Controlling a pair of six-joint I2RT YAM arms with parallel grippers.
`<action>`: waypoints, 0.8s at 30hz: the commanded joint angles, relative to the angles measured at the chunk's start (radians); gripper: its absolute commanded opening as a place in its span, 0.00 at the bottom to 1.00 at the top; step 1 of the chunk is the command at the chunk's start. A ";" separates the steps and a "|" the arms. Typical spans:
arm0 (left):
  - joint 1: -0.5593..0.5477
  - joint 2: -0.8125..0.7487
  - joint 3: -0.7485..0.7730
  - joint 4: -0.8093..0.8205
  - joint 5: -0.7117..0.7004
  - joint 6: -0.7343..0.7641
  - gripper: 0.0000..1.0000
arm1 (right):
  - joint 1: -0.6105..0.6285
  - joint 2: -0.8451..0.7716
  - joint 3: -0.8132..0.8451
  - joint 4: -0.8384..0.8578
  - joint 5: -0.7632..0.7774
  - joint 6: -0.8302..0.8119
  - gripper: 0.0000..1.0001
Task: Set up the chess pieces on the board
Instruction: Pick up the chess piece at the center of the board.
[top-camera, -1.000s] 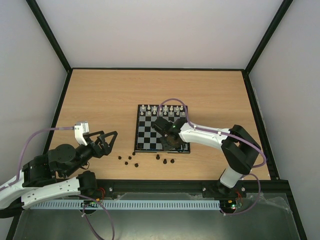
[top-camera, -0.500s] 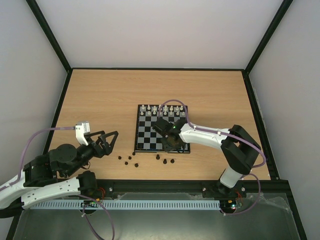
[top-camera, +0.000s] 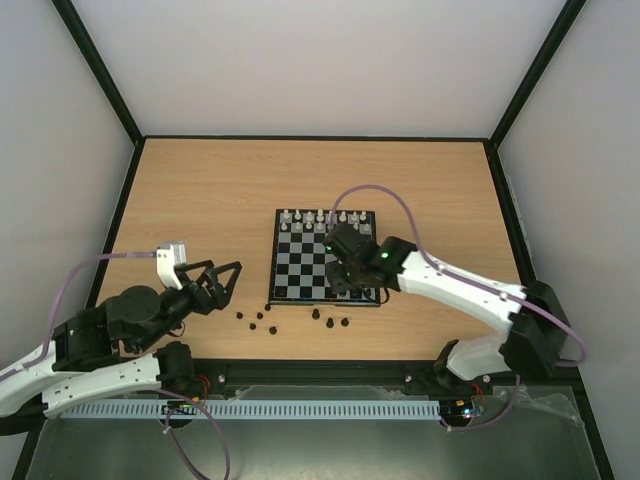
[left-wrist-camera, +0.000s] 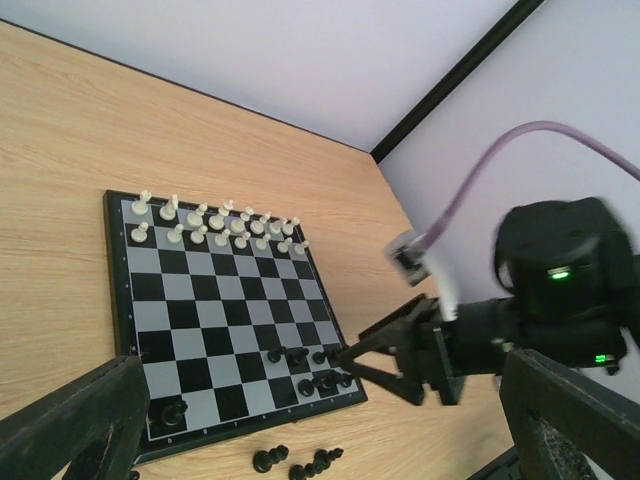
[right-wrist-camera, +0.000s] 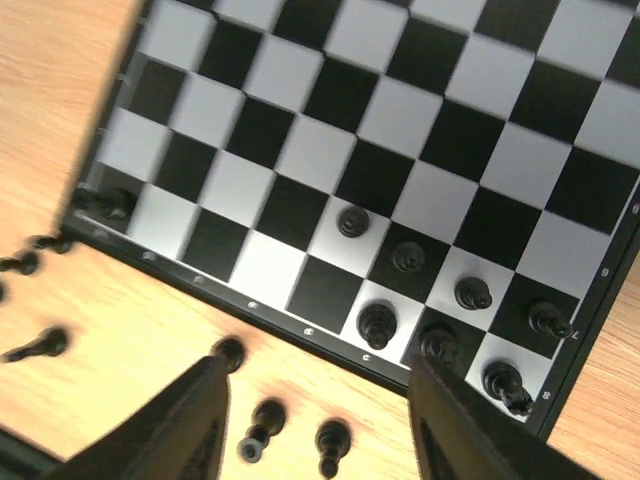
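The right gripper (right-wrist-camera: 318, 375) hung over the near edge of the board (right-wrist-camera: 300, 150), its fingers (right-wrist-camera: 190, 425) spread well apart and holding nothing. Beyond the fingertips, a cluster of seven black chess pieces (right-wrist-camera: 376, 325) stood on the squares of the board's near corner. Most were ahead of the finger on the right of the wrist view, and two were roughly in line with the gap. One more black piece stood alone in the other near corner, far out past the opposite finger. Off the board, on the table (right-wrist-camera: 150, 320), two pieces sat inside the gap between the fingers, close to their bases. A third sat just at the tip of the finger on the left of that view, and a few more lay well outside that finger, blurred. The left gripper (top-camera: 228, 283) was off the board's left side, apart from it, its fingers (left-wrist-camera: 70, 425) opened wide with nothing in them. In its wrist view the whole near edge of the board fell between the two fingers, with loose black pieces on the table just short of that edge. The white pieces (left-wrist-camera: 215, 222) stood in two rows at the far edge, well beyond the fingertips. The right gripper also showed between the left fingers, pointing at the cluster.
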 joint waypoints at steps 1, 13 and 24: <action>-0.007 0.038 -0.015 0.054 -0.015 0.035 0.99 | -0.005 -0.148 -0.024 0.022 -0.034 0.003 0.56; -0.003 0.283 -0.036 0.237 -0.072 0.061 0.99 | -0.004 -0.481 -0.192 0.148 -0.139 0.051 0.99; 0.127 0.572 -0.012 0.442 0.049 0.086 0.99 | -0.004 -0.501 -0.251 0.173 -0.146 0.014 0.99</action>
